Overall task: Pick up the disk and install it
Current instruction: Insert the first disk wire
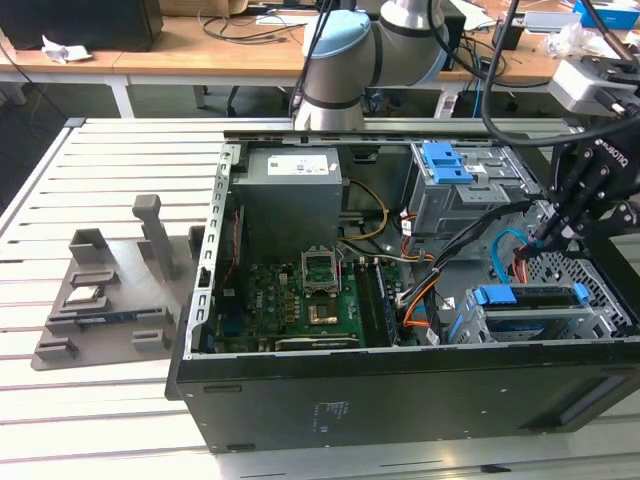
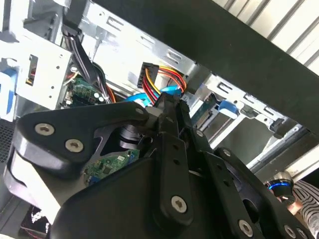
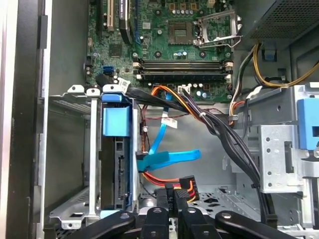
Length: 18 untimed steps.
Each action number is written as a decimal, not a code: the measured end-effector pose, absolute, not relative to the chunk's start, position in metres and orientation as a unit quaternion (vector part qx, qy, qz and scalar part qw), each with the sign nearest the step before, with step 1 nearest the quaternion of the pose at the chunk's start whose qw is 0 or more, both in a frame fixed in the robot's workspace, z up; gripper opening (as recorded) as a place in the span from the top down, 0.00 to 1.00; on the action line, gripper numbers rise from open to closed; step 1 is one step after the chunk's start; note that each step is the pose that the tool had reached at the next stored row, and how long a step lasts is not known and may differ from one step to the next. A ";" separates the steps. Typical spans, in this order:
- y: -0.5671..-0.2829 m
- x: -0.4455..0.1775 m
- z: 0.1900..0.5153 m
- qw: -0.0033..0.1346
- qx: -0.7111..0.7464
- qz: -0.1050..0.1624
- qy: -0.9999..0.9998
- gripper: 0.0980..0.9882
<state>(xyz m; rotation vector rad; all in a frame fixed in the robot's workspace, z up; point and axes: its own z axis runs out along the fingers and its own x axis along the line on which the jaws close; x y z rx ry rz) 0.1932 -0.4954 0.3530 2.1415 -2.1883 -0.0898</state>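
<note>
- My gripper [image 1: 545, 235], black jointed metal, hangs inside the computer case [image 1: 400, 400]; whether it is clenched, I cannot tell.
- The disk [image 1: 530, 298], blue-framed and edge-on, sits in the perforated steel drive cage [image 1: 590, 275] just beside.

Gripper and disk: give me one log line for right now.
gripper: among cables, at power plug | disk: in blue carrier, sitting in drive cage | grip: unclear

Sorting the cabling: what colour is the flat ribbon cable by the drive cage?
Blue; the flat cable shows best in the first wrist view.
</note>
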 end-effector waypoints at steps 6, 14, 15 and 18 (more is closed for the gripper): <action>-0.521 0.191 0.353 0.040 0.699 -0.028 -0.713 0.92; -0.536 0.187 0.346 0.040 0.699 -0.028 -0.713 0.92; -0.536 0.187 0.346 0.040 0.699 -0.028 -0.713 0.92; -0.536 0.187 0.345 0.038 0.699 -0.031 -0.713 0.92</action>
